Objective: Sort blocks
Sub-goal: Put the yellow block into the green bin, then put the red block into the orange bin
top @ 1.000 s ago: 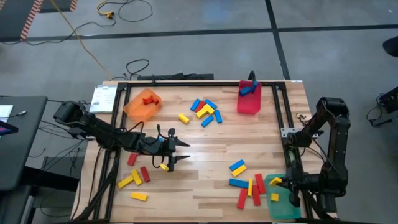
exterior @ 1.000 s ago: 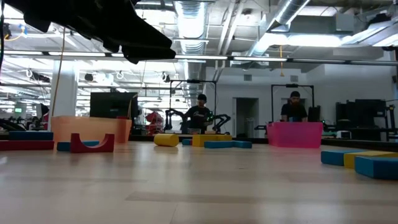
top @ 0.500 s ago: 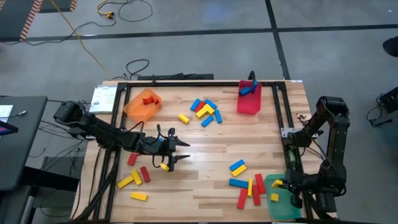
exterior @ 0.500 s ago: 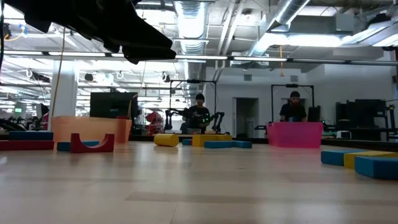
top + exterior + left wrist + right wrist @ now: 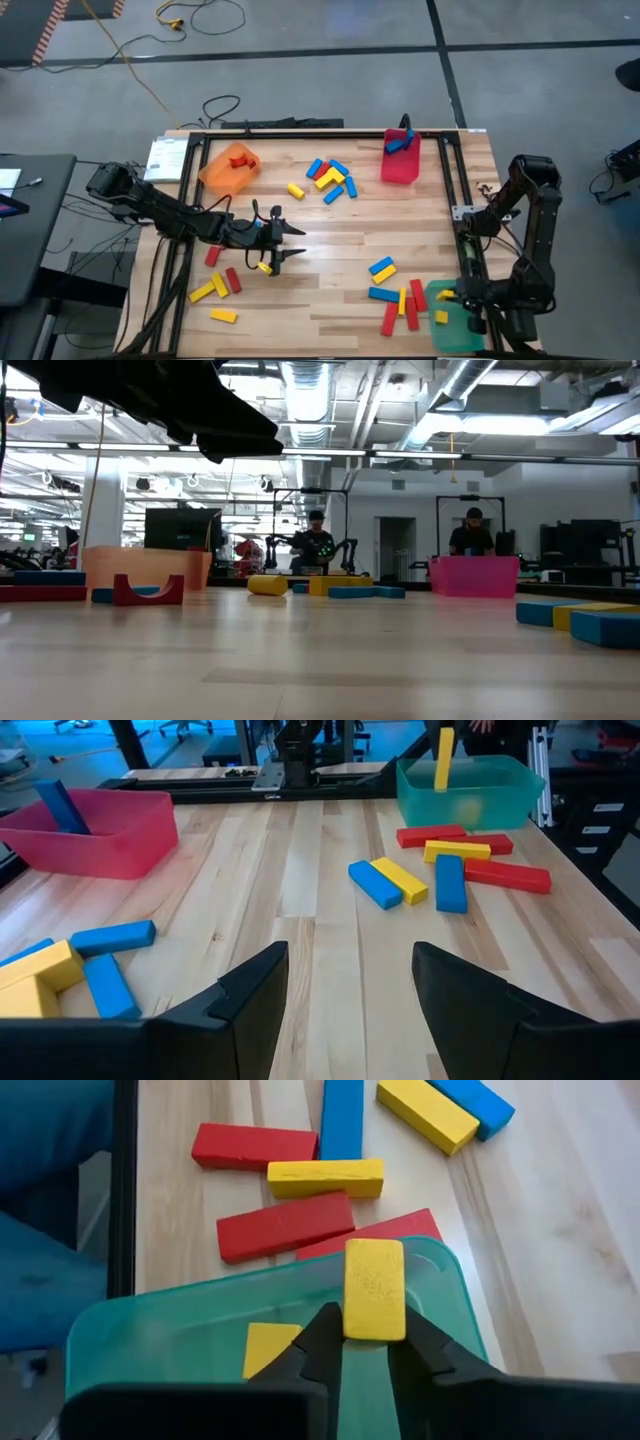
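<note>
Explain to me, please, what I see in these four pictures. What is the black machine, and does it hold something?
It is a robot with two dark arms at a wooden table, each ending in a two-finger pincer. One picture looks straight down from above, one looks level across the table top, and two come from cameras on the arms' wrists. Small red, blue and yellow blocks lie scattered on the table, to be sorted into three bins: an orange bin, a red bin and a green bin. The right pincer hangs over the green bin and grips a yellow block between its fingers; another yellow block already lies inside. The left pincer waits open above the table's left half, holding nothing.
</note>
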### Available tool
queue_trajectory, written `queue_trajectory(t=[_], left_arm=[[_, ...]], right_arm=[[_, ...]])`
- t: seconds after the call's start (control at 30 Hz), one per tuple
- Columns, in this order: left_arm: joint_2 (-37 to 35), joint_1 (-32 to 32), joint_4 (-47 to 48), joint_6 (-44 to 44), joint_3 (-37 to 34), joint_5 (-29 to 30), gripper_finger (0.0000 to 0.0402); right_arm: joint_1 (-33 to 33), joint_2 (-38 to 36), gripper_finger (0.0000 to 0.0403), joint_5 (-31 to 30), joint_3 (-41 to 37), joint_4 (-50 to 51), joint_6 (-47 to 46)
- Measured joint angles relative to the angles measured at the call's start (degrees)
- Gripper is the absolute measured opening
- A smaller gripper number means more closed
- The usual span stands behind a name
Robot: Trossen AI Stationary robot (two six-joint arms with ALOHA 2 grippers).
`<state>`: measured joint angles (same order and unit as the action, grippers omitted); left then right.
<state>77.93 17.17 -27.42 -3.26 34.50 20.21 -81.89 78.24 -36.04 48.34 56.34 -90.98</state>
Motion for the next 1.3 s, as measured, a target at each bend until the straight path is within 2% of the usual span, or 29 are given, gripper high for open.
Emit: queue_trajectory(t=[0.17,0.47,0.87,1.07,1.3], left_arm=[[0.0,0.0,-0.3,-0.2,0.0,0.0,0.021],[0.0,0.0,-0.4,-0.5,0.0,0.0,0.021],[0.0,0.0,-0.3,-0.6,0.0,0.0,0.021],[0.0,0.0,-0.3,-0.5,0.0,0.0,0.021],[0.0,0.0,-0.2,-0.5,0.0,-0.3,0.021]], right_arm=[[0.2,-0.6,0.0107,0.7,-0.1,0.0,0.0],[2.2,-0.4,0.0137,1.9,-0.5,2.1,0.0],[5.2,-0.5,0.0161,4.6,-0.3,5.4,2.3],[9.8,-0.6,0.016,3.3,0.3,4.9,9.8],[18.1,-0.7,0.016,-2.3,4.7,2.1,26.6]])
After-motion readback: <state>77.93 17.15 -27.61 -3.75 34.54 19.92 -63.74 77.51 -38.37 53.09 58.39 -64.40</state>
